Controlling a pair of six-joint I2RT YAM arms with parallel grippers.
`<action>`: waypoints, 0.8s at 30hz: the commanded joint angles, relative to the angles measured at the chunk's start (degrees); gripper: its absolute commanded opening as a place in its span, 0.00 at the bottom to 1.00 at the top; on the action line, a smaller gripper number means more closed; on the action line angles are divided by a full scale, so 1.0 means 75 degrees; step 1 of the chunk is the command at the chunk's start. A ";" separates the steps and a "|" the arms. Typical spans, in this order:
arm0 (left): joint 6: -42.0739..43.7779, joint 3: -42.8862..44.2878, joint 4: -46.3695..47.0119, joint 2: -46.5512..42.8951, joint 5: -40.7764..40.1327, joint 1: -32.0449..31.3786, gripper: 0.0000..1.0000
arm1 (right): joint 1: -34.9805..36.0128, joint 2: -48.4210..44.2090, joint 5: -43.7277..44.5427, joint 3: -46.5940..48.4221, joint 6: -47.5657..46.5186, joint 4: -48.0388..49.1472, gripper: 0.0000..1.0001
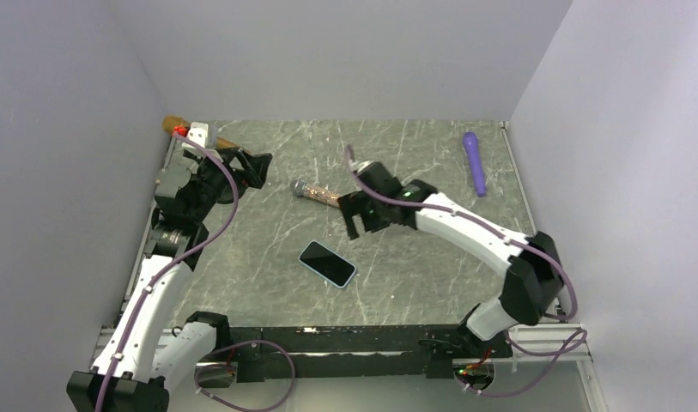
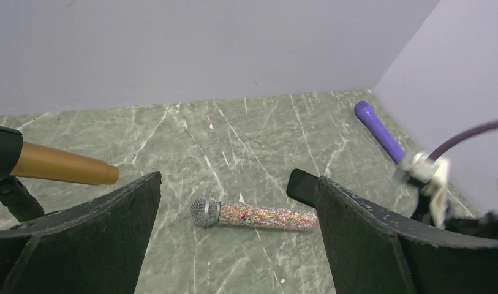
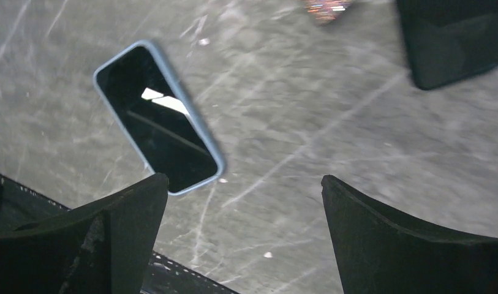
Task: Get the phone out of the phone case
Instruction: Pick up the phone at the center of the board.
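Cased phone (image 1: 327, 263): flat, screen up, centre. Right gripper (image 3: 244, 178): jaws apart, poised for pickup. Left gripper (image 2: 239, 177): apart, far left.

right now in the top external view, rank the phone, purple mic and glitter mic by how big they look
1. phone in its case: widest footprint
2. purple mic: longer than the phone but far thinner
3. glitter mic: shortest visible length
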 commanded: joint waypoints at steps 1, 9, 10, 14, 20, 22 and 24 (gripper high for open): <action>-0.0132 0.0178 0.0320 0.0043 0.0174 -0.0022 0.99 | 0.0927 0.0806 0.0113 0.0063 -0.0150 0.0741 1.00; -0.0158 0.0170 0.0320 0.0165 0.0202 -0.0014 0.99 | 0.1989 0.2372 0.0079 0.0429 -0.0776 0.1033 1.00; -0.0147 0.0179 0.0323 0.0184 0.0191 -0.0021 0.99 | 0.2042 0.2508 -0.0004 0.0420 -0.0802 0.1135 1.00; -0.0122 0.0191 0.0302 0.0245 0.0176 -0.0022 0.99 | 0.2137 0.2816 -0.0233 0.0407 -0.0909 0.1343 1.00; -0.0151 0.0183 0.0323 0.0299 0.0213 -0.0022 0.99 | 0.2291 0.3136 -0.0381 0.0336 -0.1073 0.1518 1.00; -0.0154 0.0192 0.0325 0.0320 0.0240 -0.0022 0.99 | 0.2333 0.3110 -0.0454 0.0235 -0.1083 0.1691 1.00; -0.0170 0.0192 0.0320 0.0324 0.0240 -0.0021 0.99 | 0.2359 0.3101 -0.0479 0.0166 -0.1055 0.1808 1.00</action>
